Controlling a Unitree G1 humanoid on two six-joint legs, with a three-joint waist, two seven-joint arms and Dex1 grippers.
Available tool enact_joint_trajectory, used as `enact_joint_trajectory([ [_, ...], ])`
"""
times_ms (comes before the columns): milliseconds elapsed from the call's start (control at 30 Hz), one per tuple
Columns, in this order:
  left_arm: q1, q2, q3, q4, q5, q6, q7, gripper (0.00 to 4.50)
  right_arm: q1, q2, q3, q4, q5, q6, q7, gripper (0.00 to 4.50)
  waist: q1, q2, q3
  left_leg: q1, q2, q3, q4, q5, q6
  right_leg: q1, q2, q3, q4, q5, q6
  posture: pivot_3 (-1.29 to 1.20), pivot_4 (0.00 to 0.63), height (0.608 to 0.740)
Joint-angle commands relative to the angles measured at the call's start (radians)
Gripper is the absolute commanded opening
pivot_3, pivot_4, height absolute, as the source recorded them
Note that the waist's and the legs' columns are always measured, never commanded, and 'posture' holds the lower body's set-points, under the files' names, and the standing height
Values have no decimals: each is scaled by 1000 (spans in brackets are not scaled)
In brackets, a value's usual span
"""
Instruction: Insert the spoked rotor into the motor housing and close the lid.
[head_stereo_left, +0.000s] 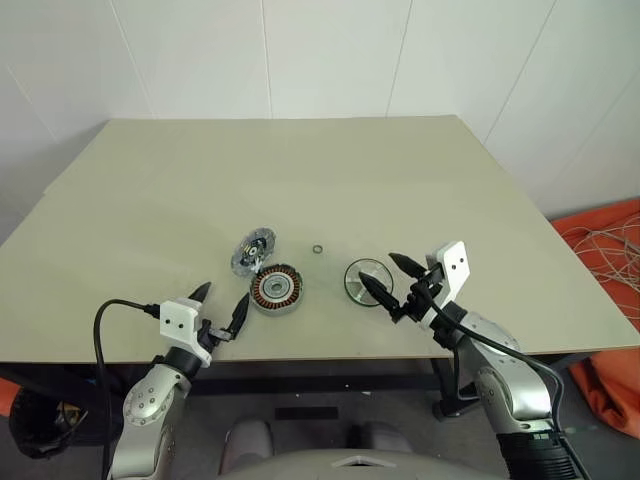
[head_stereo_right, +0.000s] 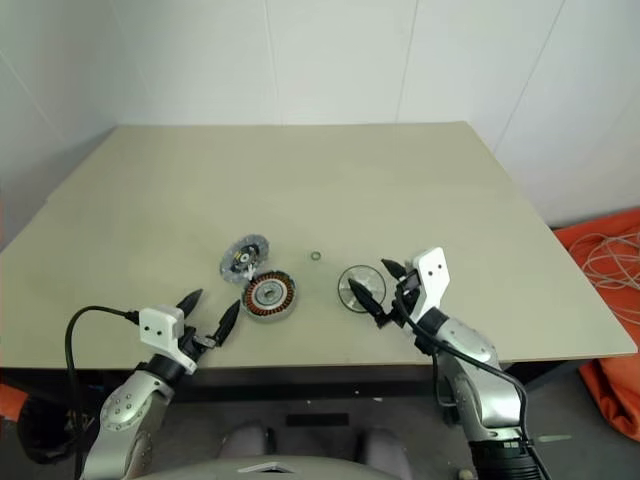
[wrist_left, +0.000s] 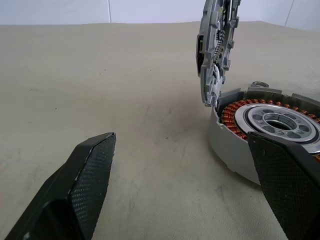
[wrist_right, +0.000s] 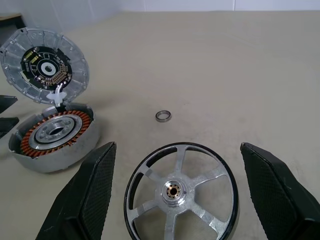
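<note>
A big pale table (head_stereo_left: 300, 170) stands by white walls (head_stereo_left: 330, 55). On the floor to the right lie orange cloth (head_stereo_left: 610, 300) and thin cords (head_stereo_left: 600, 245). The housing (head_stereo_left: 276, 289) sits near the front edge. The lid (head_stereo_left: 253, 250) stands up at its far left side, touching it. The rotor (head_stereo_left: 366, 279) lies flat to the right. A tiny ring (head_stereo_left: 317, 247) lies between them, farther back. The left gripper (head_stereo_left: 222, 305) and the right gripper (head_stereo_left: 388, 275) both have fingers spread wide, holding nothing.
</note>
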Motion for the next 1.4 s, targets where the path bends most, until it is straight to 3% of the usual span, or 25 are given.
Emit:
enact_joint_trajectory([
  [33,-12,3,3,-46,-1,-7,7,4484,-4,4,-5,-61,15,14,-17,4500,0,0,0,0,0,0,0,0,0,0,0,0,0,0,0,0,0,740],
  [467,-9,7,5,-56,21,-11,28,4484,-3,-1,-5,-133,6,101,-88,4500,0,0,0,0,0,0,0,0,0,0,0,0,0,0,0,0,0,740],
  [667,-10,2,-4,-77,28,7,43,4484,-221,-34,-5,-110,29,284,-123,4500,-4,1,0,2,0,0,0,0,0,0,0,1,1,0,0,0,0,740],
  [967,-19,-8,-16,-83,36,24,64,4484,-483,-42,199,24,-98,464,-136,4500,-1,1,0,2,0,0,0,0,-1,0,0,1,2,0,0,0,0,740],
  [1400,-21,-19,-13,-63,40,13,79,4484,-761,103,283,359,-176,501,-105,4500,0,3,2,1,0,1,0,1,-1,-1,1,1,3,1,-2,0,0,740],
])
